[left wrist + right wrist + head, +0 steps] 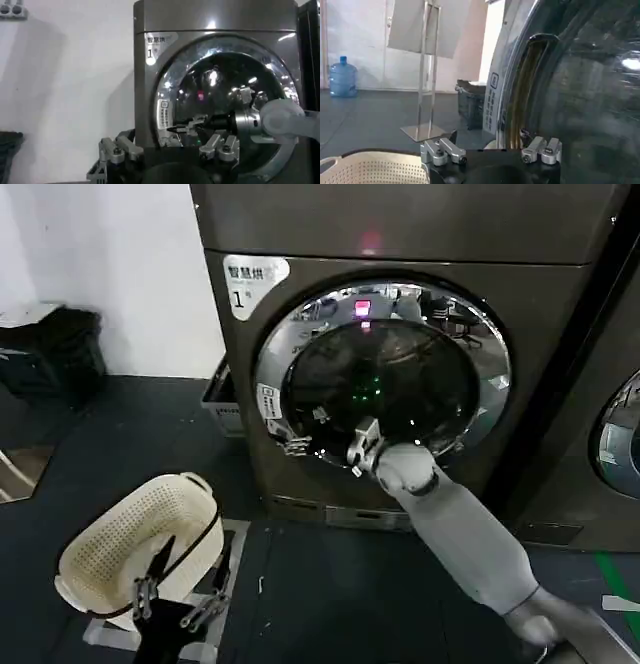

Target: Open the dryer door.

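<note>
The dryer door is a round porthole with a wide chrome rim and dark glass, and a small white sticker sits on the rim's left side. My right gripper reaches up from the lower right and sits at the rim's lower left, to the right of the sticker. The left wrist view shows the right gripper against the door. In the right wrist view the door's rim edge stands between the spread finger links of the open right gripper. My left gripper hangs open, low at the left.
A cream laundry basket lies on the dark floor beside my left gripper. A neighbouring machine stands at the right. A grey crate and a dark bin sit by the white wall. A sign stand stands behind.
</note>
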Controlling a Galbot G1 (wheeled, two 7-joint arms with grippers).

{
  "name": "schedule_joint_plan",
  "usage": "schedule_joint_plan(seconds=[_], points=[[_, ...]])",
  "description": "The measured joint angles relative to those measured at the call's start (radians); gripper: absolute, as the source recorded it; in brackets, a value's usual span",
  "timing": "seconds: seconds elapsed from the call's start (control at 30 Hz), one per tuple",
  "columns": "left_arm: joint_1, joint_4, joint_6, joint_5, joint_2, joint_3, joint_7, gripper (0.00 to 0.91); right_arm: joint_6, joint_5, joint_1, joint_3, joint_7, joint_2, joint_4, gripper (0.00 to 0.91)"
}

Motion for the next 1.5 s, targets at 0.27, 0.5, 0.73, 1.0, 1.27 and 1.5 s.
schedule_joint_plan(seconds=[0.27, 0.5, 0.73, 1.0, 1.27, 1.5], points=[[-0.002, -0.002, 0.017, 0.01, 0.0, -0.001, -0.001, 0.907, 0.0, 0.0, 0.029, -0.009, -0.013, 0.035, -0.048, 0.907], [-0.016, 0.009, 0.064, 0.034, 0.003, -0.015, -0.037, 0.907, -0.002, 0.009, 0.051, -0.008, -0.052, 0.062, -0.078, 0.907], [-0.03, -0.013, 0.168, 0.017, 0.021, -0.028, -0.033, 0.907, -0.015, 0.059, 0.052, 0.005, -0.12, 0.062, -0.076, 0.907], [-0.074, -0.04, 0.308, -0.106, 0.071, -0.066, -0.026, 0.907, -0.029, 0.061, 0.02, 0.027, -0.266, 0.015, -0.039, 0.907], [-0.162, -0.018, 0.457, -0.223, 0.2, -0.127, -0.08, 0.907, -0.097, 0.042, -0.045, 0.055, -0.426, -0.057, 0.072, 0.907], [-0.299, 0.067, 0.411, -0.403, 0.374, -0.168, -0.028, 0.907, -0.111, 0.028, -0.109, 0.107, -0.529, -0.108, 0.16, 0.907]])
